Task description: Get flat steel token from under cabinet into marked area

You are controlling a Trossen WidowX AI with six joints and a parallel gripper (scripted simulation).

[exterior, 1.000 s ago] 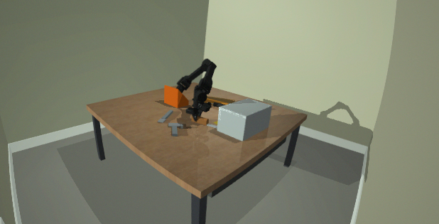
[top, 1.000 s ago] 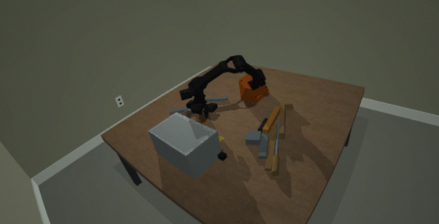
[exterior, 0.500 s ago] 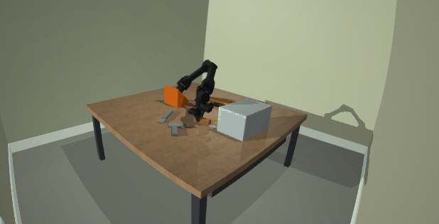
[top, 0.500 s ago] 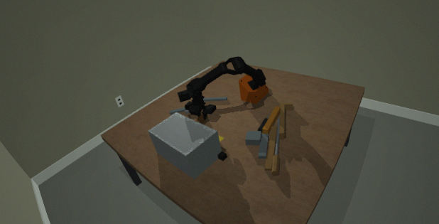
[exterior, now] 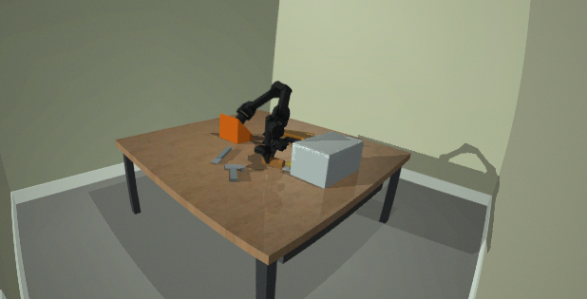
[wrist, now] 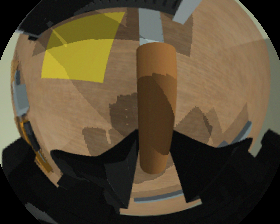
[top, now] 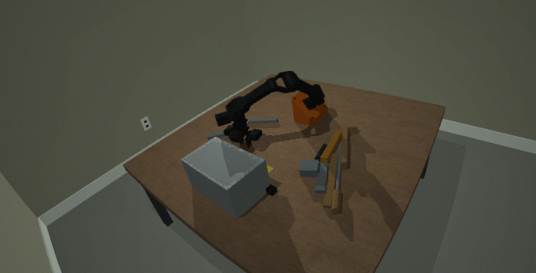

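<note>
My gripper (top: 248, 142) (exterior: 267, 159) (wrist: 152, 132) is low over the table beside the cabinet, shut on the brown handle (exterior: 277, 163) (wrist: 157, 95) of a tool. The tool's flat grey blade (exterior: 286, 169) (wrist: 151, 25) runs from the handle towards the cabinet; its far end is hidden. The grey cabinet (top: 244, 188) (exterior: 309, 164) stands on the table. The yellow marked area (top: 270, 169) (wrist: 81, 57) lies in front of it, beside the blade in the wrist view. The token cannot be made out in any view, and the vent slots show as a row of ribs at the top edge of the wrist view.
An orange block (top: 303, 112) (exterior: 233, 129) stands by the arm's base. A grey T-shaped piece (exterior: 234, 172) and a grey bar (exterior: 221, 156) lie on the gripper's other side. A grey block (top: 309, 168), an orange bar (top: 331, 146) and several rods lie across from the cabinet.
</note>
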